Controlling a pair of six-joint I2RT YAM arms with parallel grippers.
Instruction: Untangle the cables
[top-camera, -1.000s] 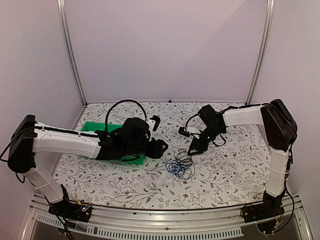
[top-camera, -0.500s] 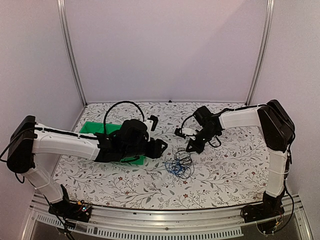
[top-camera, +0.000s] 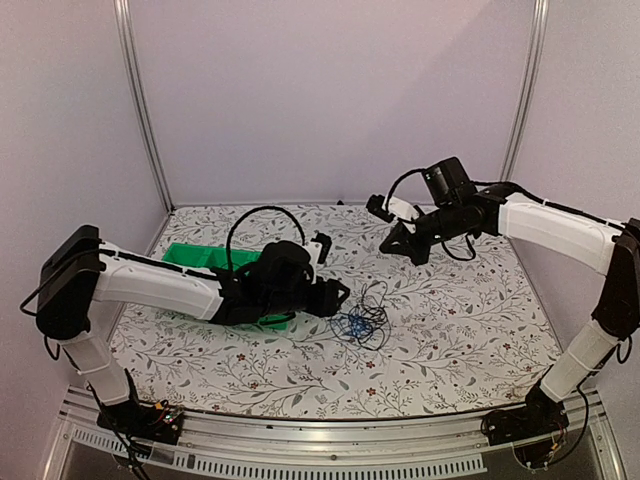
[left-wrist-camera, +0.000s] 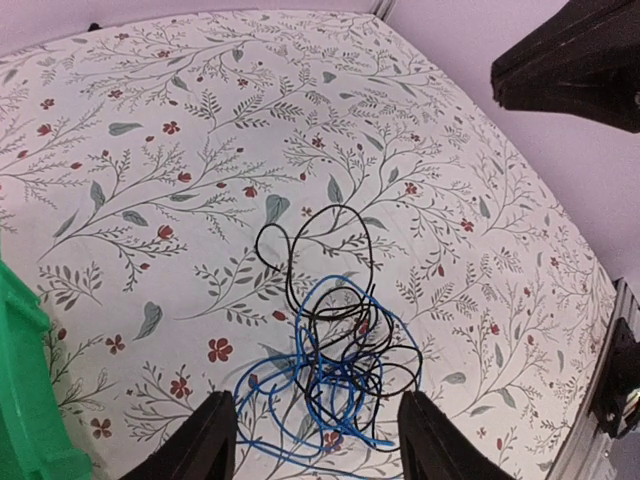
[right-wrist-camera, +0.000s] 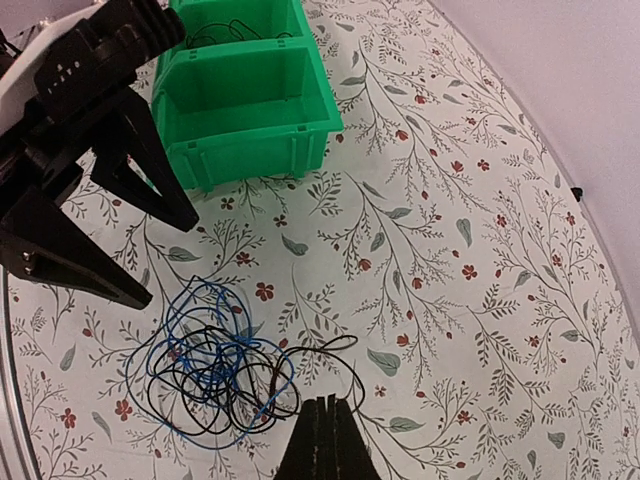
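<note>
I see left end effector (left-wrist-camera: 317, 398) released, just beside the blue-and-black cables (left-wrist-camera: 335, 345); right end effector (right-wrist-camera: 325, 408) clenched above them.

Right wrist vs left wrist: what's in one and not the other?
Right wrist only: both compartments of the green bin, the left arm with jaws open beside the snarl, and its own shut jaws at the bottom edge. Left wrist only: a dark part of the right arm at upper right, and its own open jaws low in frame. Both: the blue and black cables on the floral table, plus some of the bin.
</note>
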